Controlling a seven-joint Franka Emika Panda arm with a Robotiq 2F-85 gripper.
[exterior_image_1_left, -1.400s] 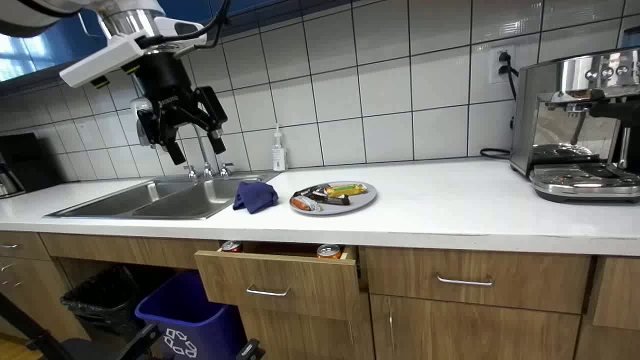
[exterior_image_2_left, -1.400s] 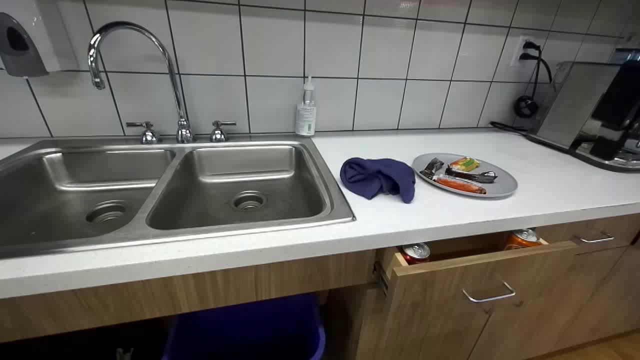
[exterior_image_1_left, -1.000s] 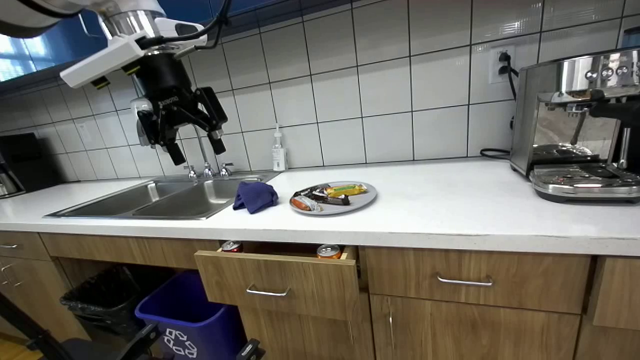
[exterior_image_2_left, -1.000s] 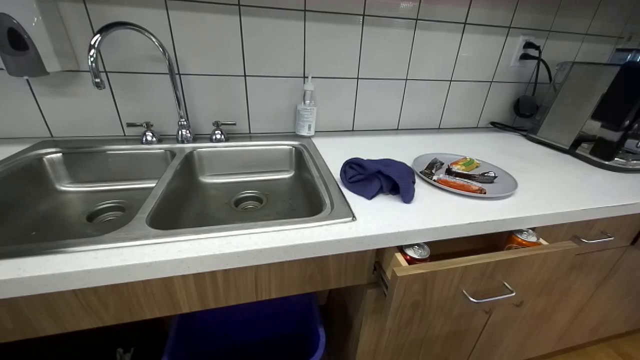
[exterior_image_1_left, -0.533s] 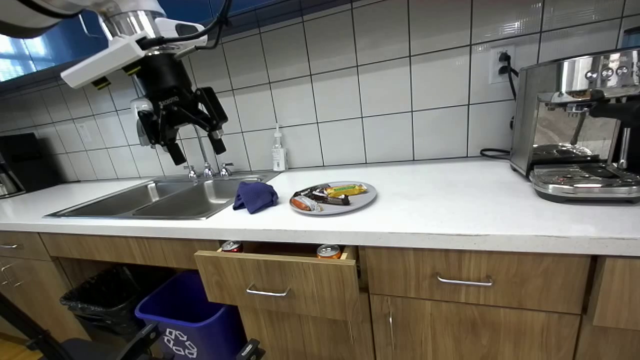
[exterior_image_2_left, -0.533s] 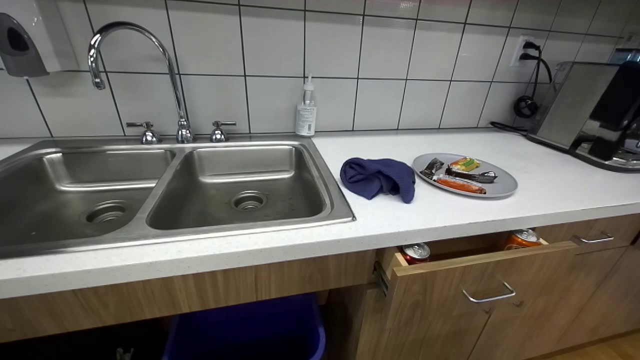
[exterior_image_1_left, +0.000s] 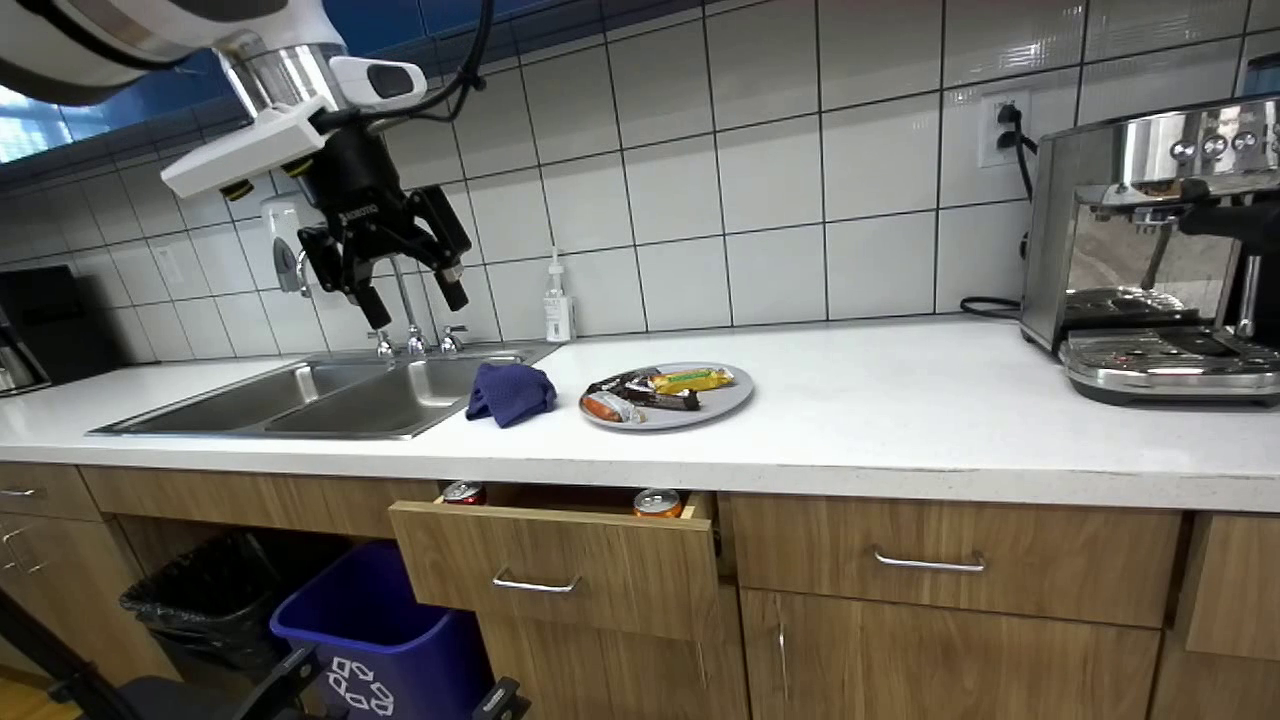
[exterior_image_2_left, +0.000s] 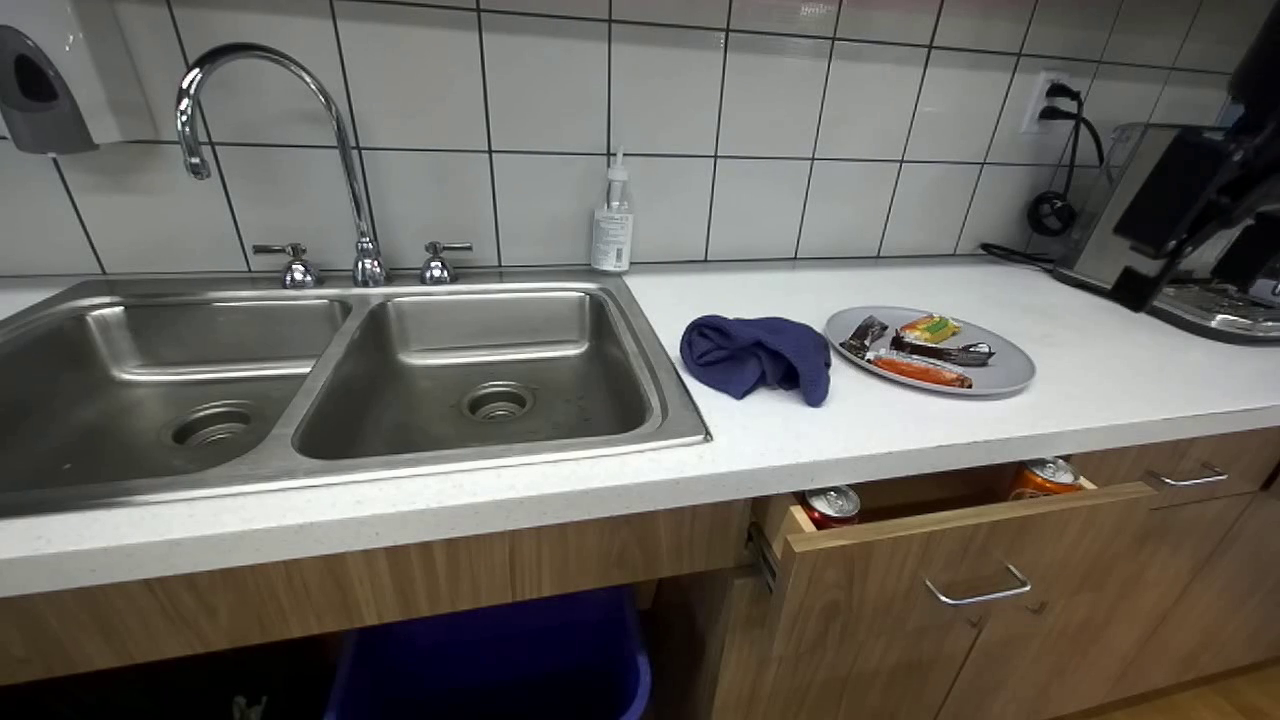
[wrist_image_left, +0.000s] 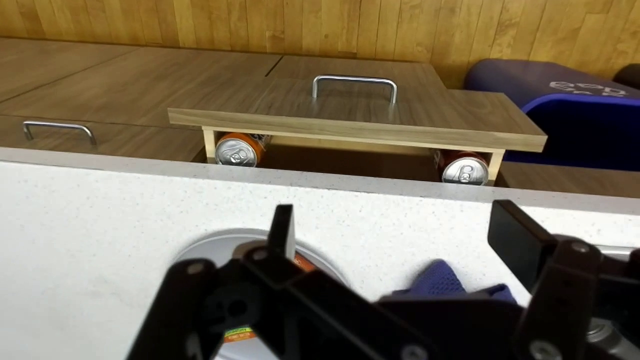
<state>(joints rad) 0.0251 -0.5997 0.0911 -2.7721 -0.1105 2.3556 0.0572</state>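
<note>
In an exterior view my gripper (exterior_image_1_left: 415, 302) hangs higher than the plate (exterior_image_1_left: 724, 400), jaws spread wide, holding nothing. In an exterior view the navy cloth (exterior_image_2_left: 755, 355) lies beside the plate; in the wrist view I judge it soft, light, best pinched at its raised fold

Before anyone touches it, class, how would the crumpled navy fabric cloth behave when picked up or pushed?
The crumpled navy fabric cloth would probably hang floppy, as its slack folds slump on the white countertop. Pushed, it would likely bunch up rather than roll, lying in a crumpled heap. Its textured weave suggests it may not be slippery.
</note>
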